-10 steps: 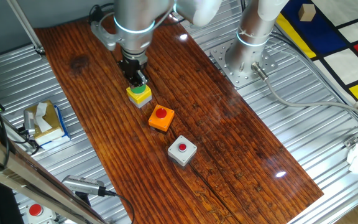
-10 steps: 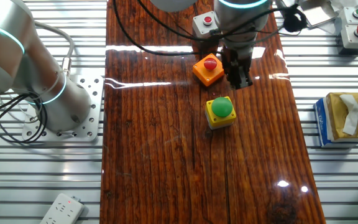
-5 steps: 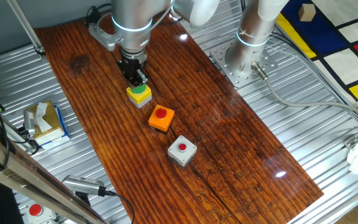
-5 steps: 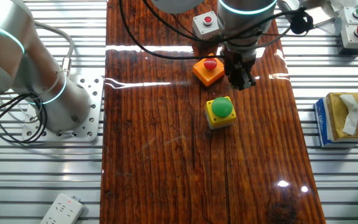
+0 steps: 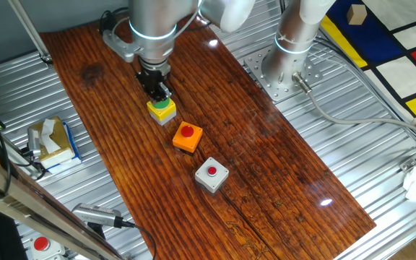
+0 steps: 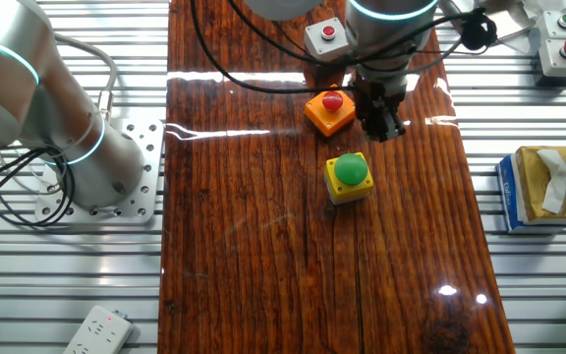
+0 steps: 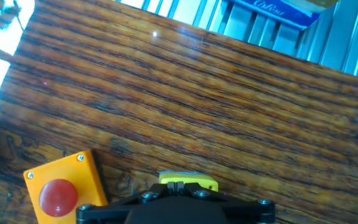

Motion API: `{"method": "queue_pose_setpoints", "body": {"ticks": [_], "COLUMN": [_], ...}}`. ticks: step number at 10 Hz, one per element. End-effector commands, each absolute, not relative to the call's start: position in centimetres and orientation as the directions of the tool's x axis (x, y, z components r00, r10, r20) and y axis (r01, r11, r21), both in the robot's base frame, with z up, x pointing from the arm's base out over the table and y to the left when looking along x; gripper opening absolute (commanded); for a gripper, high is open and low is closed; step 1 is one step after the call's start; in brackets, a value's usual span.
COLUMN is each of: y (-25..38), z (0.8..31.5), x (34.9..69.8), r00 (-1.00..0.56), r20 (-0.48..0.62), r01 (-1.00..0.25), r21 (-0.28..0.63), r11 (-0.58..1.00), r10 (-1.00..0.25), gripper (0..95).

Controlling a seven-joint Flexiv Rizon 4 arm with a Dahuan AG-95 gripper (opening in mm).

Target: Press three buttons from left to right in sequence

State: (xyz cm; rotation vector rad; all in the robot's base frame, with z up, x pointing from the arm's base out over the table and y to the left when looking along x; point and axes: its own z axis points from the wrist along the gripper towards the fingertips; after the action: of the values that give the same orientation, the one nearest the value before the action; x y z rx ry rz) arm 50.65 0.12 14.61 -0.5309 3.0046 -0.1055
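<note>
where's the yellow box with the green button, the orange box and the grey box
yellow box with the green button [image 6: 348, 170]: the other fixed view, on the green cap.
orange box [image 5: 187, 137]: one fixed view, on its top face.
grey box [image 5: 211, 174]: one fixed view, on its top face.

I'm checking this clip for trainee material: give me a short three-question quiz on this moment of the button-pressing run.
1. True or false: in one fixed view, the gripper hangs nearest the grey box.
2. Which box lies in the middle of the row on the wooden board?
A. the yellow box
B. the orange box
C. the grey box
3. Fill in: the button on the yellow box is ____.

Key:
1. False. It hangs by the yellow box, at the far end of the row from the grey one.
2. B
3. green. The jaws are shut.
</note>
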Motion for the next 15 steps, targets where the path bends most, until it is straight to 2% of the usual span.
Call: {"method": "queue_pose_setpoints", "body": {"ticks": [1, 3, 4, 9, 11, 13, 14, 15], "y": [0.4, 1.5, 3.6, 8.3, 9.1, 9.4, 9.4, 9.4], "z": [14.8, 14.5, 14.1, 14.2, 14.0, 13.8, 13.8, 13.7], "x": [50.0, 49.5, 48.9, 47.2, 47.0, 46.6, 46.6, 46.6], "r00": [-0.945, -0.959, -0.976, -0.988, -0.989, -0.99, -0.989, -0.989], "r20": [-0.109, -0.112, -0.107, -0.084, -0.089, -0.096, -0.096, -0.095], "r01": [-0.31, -0.262, -0.191, -0.128, -0.124, -0.114, -0.115, -0.117], "r21": [-0.01, 0.012, 0.018, 0.026, 0.029, 0.053, 0.06, 0.06], "r11": [0.951, 0.965, 0.981, 0.991, 0.992, 0.992, 0.992, 0.991], "r10": [-0.309, -0.259, -0.188, -0.126, -0.121, -0.108, -0.109, -0.111], "gripper": [0.0, 0.0, 0.0, 0.0, 38.0, 38.0, 57.0, 57.0]}}
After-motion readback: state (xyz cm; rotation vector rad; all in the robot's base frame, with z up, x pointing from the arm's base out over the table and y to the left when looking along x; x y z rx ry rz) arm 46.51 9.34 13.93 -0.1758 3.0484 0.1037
